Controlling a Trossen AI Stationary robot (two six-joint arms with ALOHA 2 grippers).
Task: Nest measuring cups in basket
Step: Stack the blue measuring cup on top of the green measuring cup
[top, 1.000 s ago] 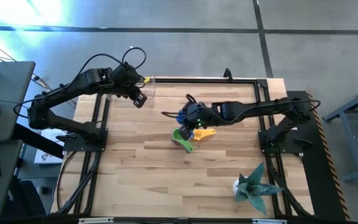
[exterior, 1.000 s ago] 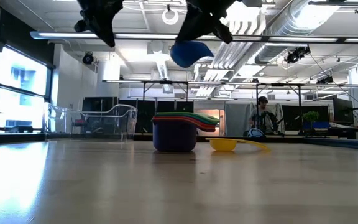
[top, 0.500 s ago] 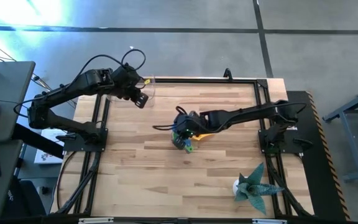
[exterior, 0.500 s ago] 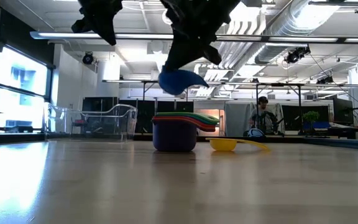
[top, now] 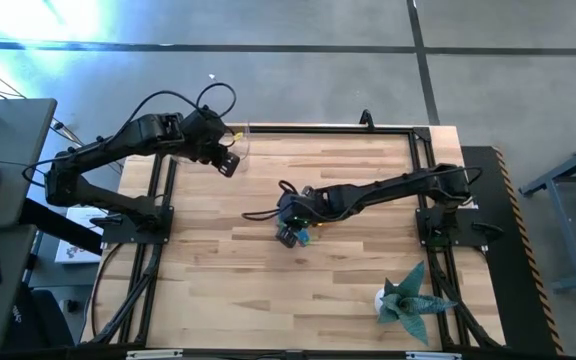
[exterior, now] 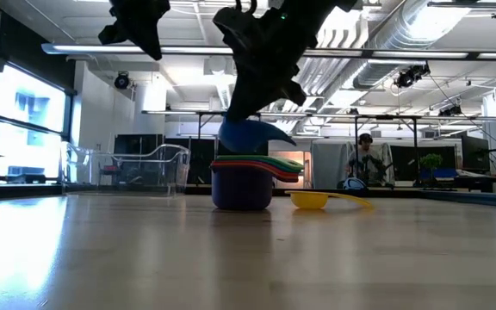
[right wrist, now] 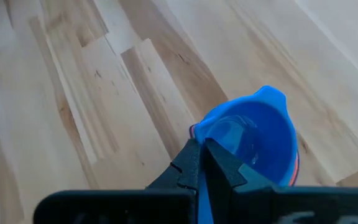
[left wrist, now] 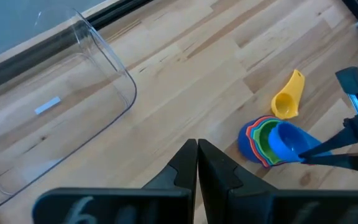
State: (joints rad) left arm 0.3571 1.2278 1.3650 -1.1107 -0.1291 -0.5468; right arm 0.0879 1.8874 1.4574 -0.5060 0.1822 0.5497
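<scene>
Your wood table fills mid-frame; clear basket, upper left, holds no cups. Right gripper clamps blue cup; left gripper closed, empty.

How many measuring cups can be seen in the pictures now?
6 visible. The blue cup is in the right pincer, just above the stack of purple, orange, red and green cups. The yellow cup lies beside the stack. More may be hidden inside it.

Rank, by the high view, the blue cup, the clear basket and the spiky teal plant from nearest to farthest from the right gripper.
1. Blue cup: held in the right gripper, over the nested stack at mid-table.
2. Clear basket: at the far left corner, under the left gripper.
3. Spiky teal plant: near right corner; farther from the right gripper than the basket.
</scene>
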